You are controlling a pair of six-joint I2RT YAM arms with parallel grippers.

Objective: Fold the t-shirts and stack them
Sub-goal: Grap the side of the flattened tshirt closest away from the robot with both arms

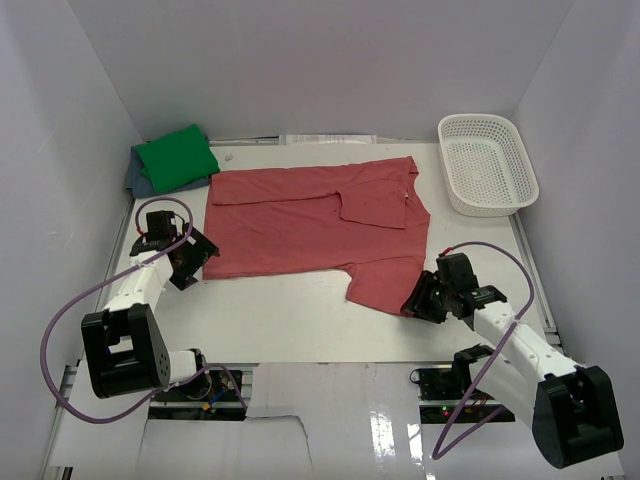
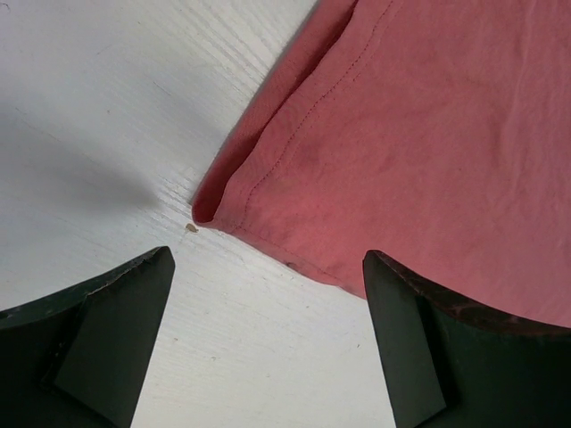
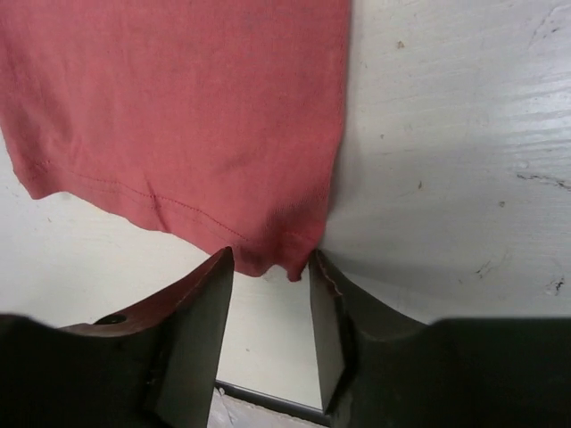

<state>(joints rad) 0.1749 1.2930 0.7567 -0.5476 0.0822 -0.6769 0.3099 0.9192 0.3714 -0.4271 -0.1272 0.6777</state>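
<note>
White bench [image 1: 300,320] carries the brick-red t-shirt [image 1: 300,225], lying partly folded at its middle; the green t-shirt [image 1: 177,157] sits folded at far left. Our left pincer [image 2: 268,257] gapes wide beside the near-left hem. Our right pincer [image 3: 272,259] stands half-closed about the near-right corner. Only its wrist view shows how little cloth lies between, so we fear slipping and cannot tell whether it grips.

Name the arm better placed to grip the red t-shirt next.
Probably right: the right pincer flanks a corner of the red t-shirt, while the left pincer hangs wide open just short of its hem corner.
</note>
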